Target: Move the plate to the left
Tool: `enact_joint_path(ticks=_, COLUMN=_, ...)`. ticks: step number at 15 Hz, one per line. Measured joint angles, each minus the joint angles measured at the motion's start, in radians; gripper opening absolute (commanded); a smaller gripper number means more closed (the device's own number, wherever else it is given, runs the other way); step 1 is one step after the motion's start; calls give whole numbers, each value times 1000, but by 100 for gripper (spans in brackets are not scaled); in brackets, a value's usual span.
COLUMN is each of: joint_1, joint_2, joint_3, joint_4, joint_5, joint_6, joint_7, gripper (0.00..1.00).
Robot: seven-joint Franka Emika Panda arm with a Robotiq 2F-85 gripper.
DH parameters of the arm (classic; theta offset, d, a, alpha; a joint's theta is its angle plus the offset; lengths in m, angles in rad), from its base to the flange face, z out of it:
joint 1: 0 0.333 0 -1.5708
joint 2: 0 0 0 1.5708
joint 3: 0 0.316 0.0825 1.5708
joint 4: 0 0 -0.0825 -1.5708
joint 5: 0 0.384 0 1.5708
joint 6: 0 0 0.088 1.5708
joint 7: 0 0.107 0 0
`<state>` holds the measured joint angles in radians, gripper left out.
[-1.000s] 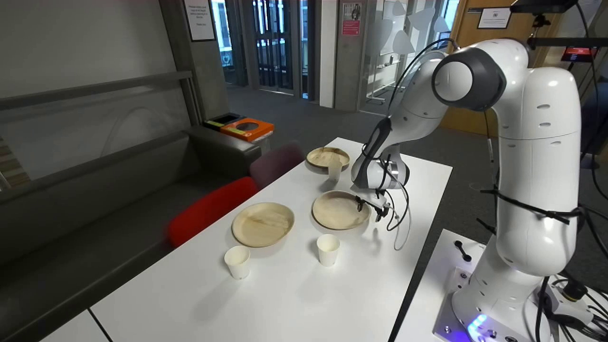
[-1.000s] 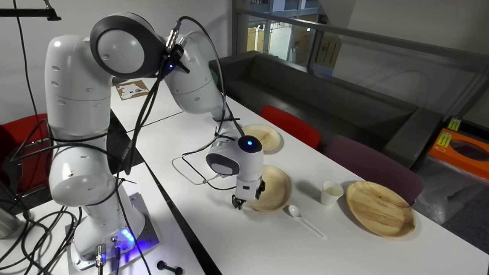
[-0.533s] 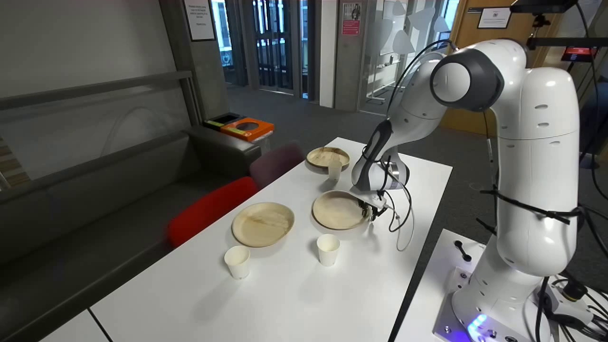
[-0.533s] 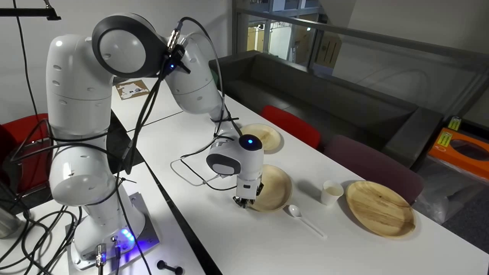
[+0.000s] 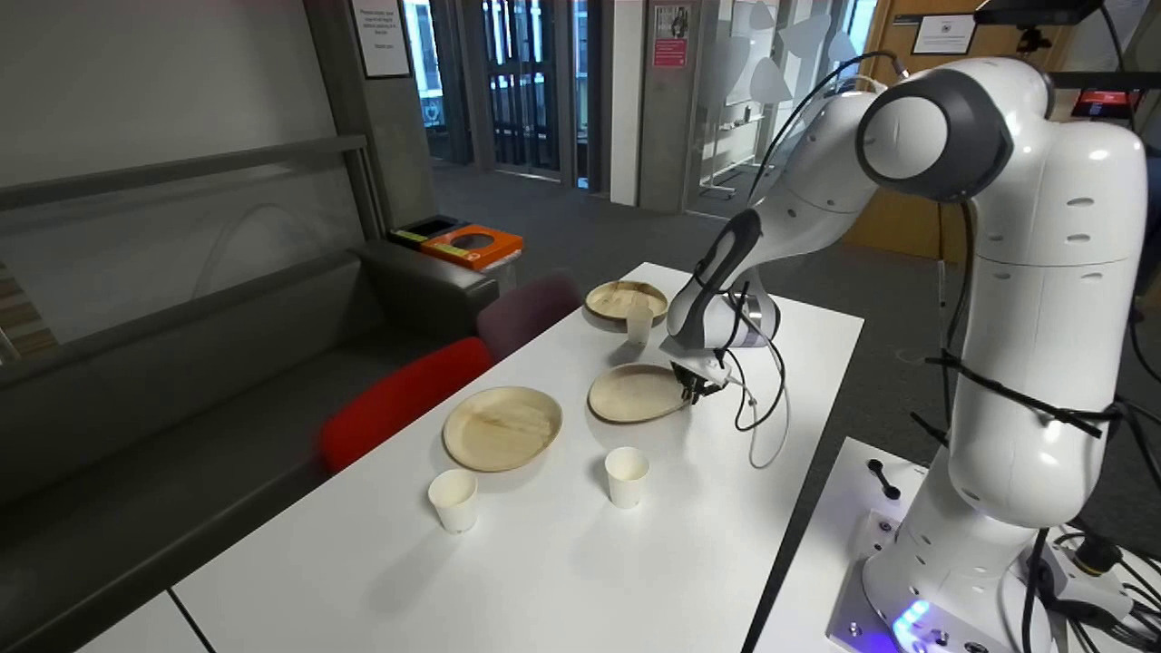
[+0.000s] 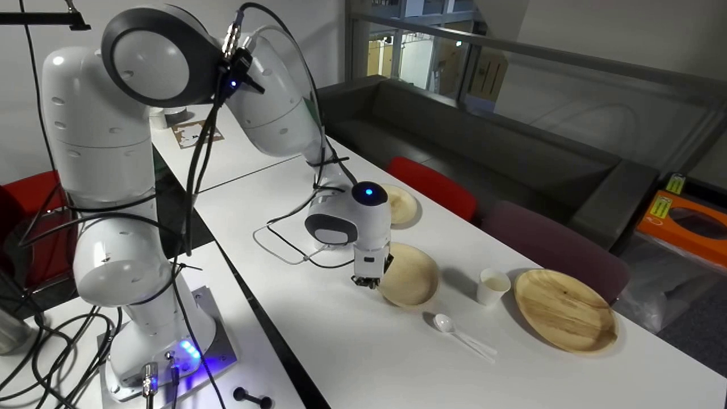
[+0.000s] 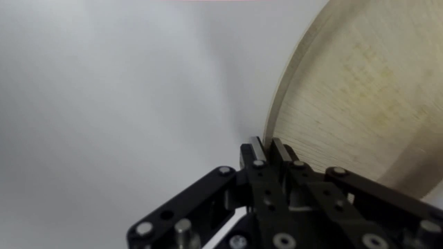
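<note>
Grey flooring (image 5: 544,213) stretches behind the white tabletop (image 5: 544,562), with a dark grey sofa (image 5: 181,390) beyond it and a red chair (image 5: 404,399) and a purple chair (image 5: 531,308) at its edge. Near a second tan plate (image 5: 499,431), and closer than that one to the robot's base (image 5: 952,553), is the plate (image 5: 635,393) being handled. Round as it is, it has no long axis and points no particular way; its hollow side faces up, and it looks a little tipped. Whether any of it touches the tabletop, I cannot tell. The hand (image 7: 269,148) has it by the rim, on the side towards the base; the jaws stand almost together, with only that thin rim between them. A white cup (image 5: 626,478) stands near the plate. In an exterior view, a white spoon (image 6: 444,323) lies near the plate, its bowl towards it and its handle showing double. Beyond stands another cup (image 6: 492,287), just beside a bold-grained wooden plate (image 6: 567,311). As for writing, a framed notice (image 5: 381,38), a red-and-white poster (image 5: 670,36) and a sign (image 5: 944,34) on the wooden door (image 5: 893,227) carry print too small for me to read, and so do the yellow labels (image 6: 660,207) on the orange bin lid (image 6: 667,233).
</note>
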<state>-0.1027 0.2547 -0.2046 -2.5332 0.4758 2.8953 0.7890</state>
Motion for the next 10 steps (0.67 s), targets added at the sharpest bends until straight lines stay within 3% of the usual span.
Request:
enact_joint_path(ticks=5, joint_1=7, joint_2=-194, joint_3=79, joint_4=-92, joint_5=16, joint_6=-2, joint_7=-79, gripper=1)
enact_joint_path(ticks=10, joint_1=49, joint_2=-443, joint_3=116, joint_4=-187, joint_5=140, joint_6=-32, joint_7=-209, gripper=1)
